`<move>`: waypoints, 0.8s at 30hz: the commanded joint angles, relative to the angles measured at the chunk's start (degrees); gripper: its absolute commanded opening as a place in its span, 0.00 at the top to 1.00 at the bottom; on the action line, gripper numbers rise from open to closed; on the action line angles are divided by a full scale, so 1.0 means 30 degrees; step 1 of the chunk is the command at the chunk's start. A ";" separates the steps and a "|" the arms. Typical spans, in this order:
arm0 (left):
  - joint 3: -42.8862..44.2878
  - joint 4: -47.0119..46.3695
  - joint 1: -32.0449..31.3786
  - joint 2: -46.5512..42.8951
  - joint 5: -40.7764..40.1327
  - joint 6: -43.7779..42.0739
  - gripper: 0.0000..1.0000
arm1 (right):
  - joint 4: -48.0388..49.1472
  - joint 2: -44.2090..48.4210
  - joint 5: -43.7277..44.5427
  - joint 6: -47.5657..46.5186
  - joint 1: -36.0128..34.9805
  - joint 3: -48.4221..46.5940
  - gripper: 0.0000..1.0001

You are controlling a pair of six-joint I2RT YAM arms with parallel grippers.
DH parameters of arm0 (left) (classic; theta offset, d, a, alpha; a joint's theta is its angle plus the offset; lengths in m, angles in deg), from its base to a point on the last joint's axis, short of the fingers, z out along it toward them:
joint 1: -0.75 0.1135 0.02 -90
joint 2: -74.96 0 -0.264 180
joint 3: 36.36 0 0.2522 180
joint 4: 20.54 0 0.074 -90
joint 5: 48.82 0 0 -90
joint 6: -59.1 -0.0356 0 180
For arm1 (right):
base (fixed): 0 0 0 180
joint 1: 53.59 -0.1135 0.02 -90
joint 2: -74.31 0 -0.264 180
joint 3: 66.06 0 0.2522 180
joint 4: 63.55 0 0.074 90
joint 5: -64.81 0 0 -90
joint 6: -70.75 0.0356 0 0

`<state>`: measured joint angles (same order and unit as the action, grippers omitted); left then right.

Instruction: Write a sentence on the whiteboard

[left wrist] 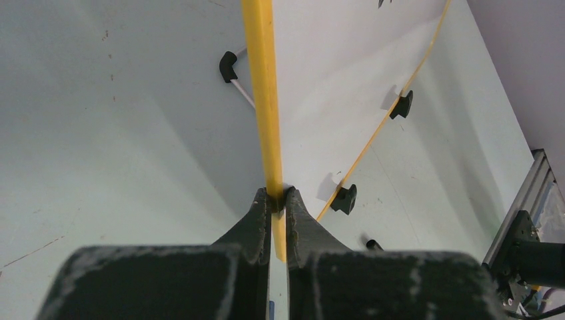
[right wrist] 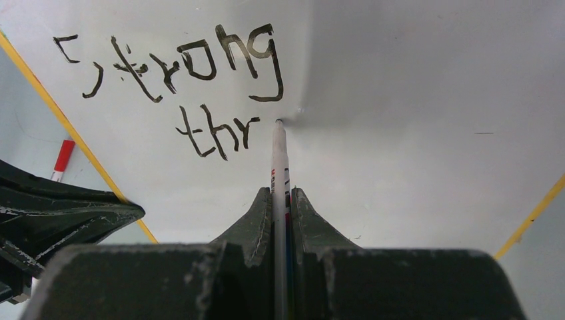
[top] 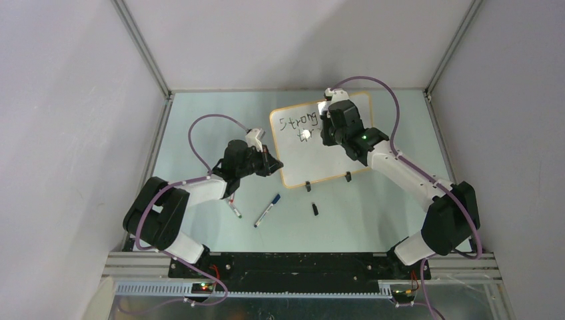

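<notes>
The whiteboard (top: 300,160) stands tilted on two black clip feet at the table's middle. The sentence (right wrist: 193,73) reads "Strong" with "thr" below it; it also shows in the top view (top: 298,124). My left gripper (left wrist: 278,195) is shut on the whiteboard's orange-yellow left rim (left wrist: 263,93). It also shows in the top view (top: 273,162) at the board's left edge. My right gripper (right wrist: 281,193) is shut on a white marker (right wrist: 279,160), whose tip touches the board just right of the "r". In the top view the right gripper (top: 326,127) is over the board's upper middle.
A blue-capped marker (top: 267,210) and a red-capped marker (top: 234,207) lie on the table in front of the board. A small black cap (top: 315,209) lies near them. Metal frame posts and grey walls close in the table's sides and back.
</notes>
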<state>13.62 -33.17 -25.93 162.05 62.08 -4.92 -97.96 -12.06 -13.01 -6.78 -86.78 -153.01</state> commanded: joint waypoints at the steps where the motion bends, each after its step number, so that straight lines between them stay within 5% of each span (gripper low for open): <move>1: 0.0487 0.0777 -0.0337 -0.0316 -0.0654 -0.1038 1.00 | 0.0633 -0.0015 0.0146 0.0150 0.0047 -0.0268 1.00; 24: 0.0461 0.0742 -0.0366 -0.0353 -0.0565 -0.0983 1.00 | -0.0148 -0.0263 -0.0839 0.0077 0.0022 -0.0258 1.00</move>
<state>13.62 -33.15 -26.04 162.01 61.89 -5.03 -98.11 -12.27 -15.04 -6.83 -86.78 -153.01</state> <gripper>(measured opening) 0.064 0.123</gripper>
